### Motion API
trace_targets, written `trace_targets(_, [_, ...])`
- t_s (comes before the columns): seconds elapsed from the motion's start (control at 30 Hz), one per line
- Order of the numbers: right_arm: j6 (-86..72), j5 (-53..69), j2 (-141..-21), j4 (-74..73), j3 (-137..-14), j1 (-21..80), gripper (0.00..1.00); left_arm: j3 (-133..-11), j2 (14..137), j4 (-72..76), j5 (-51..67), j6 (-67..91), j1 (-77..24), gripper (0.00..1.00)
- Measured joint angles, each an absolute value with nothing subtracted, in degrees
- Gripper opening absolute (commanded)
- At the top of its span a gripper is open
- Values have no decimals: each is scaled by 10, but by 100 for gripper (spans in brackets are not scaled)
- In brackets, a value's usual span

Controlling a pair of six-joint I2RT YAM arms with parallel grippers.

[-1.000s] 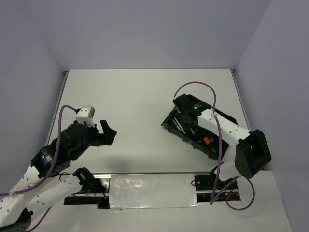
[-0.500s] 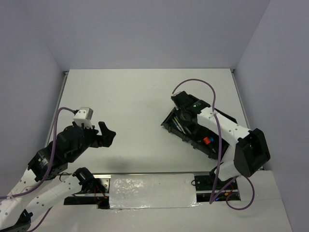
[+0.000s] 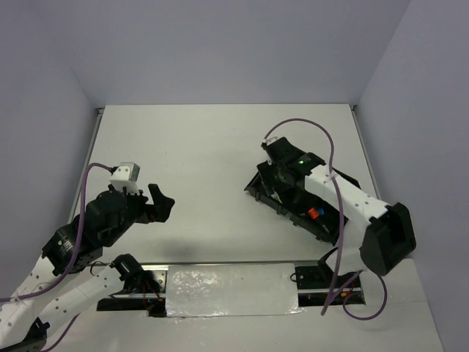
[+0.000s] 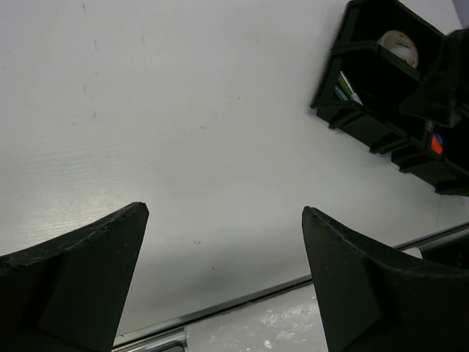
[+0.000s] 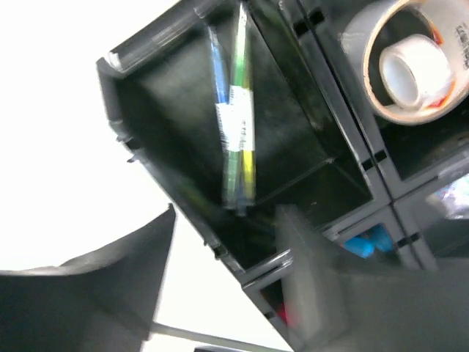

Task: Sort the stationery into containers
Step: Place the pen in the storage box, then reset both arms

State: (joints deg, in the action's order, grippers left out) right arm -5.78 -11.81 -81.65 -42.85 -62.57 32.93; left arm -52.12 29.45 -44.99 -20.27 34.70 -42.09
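The black organizer tray [image 3: 255,188] sits at the right of the table, skewed. My right gripper [image 3: 275,182] hangs over its left end, open, nothing between the fingers. In the right wrist view the gripper [image 5: 227,211] is above the long compartment, where thin pens [image 5: 236,125], blue and yellow-green, lie blurred. Tape rolls [image 5: 410,62] fill the compartment beside it, and a blue cap [image 5: 363,244] shows in a smaller one. An orange cap [image 3: 314,213] shows from above. My left gripper [image 3: 157,202] is open over bare table, far left of the tray [image 4: 333,110].
A silvery plate [image 3: 231,291] lies along the near edge between the arm bases. Grey walls close the table at the back and sides. A purple cable [image 3: 300,126] arches above the right arm. The left wrist view shows the gripper [image 4: 224,210] over white tabletop.
The right gripper has opened from nearly shut above the tray's pen compartment. The left arm drew back slightly toward the left and stayed open.
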Motion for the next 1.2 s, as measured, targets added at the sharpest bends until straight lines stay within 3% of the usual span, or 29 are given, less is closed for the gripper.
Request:
trace_targets(0.03, [-63,-110,-800,-428,-625,330,94,-521,296,-450,-209,349,-421,99])
trace_targets(0.07, [-65,-100,-775,-424,-625,330,100,-521,298,-451,-219,350,-421,99])
trace_targets(0.5, [-140,-94,-365,-425,-634,331,100,-588,393,-545,-432,423,-421,99])
trace_targets(0.8, [-189,-187,-285,-564,-665,331,100,-644,338,-598,-533,423,-421,99])
trace_targets(1.2, [-192,-234,-190,-603,-640,331,100,-542,173,-542,-543,406,-420,99])
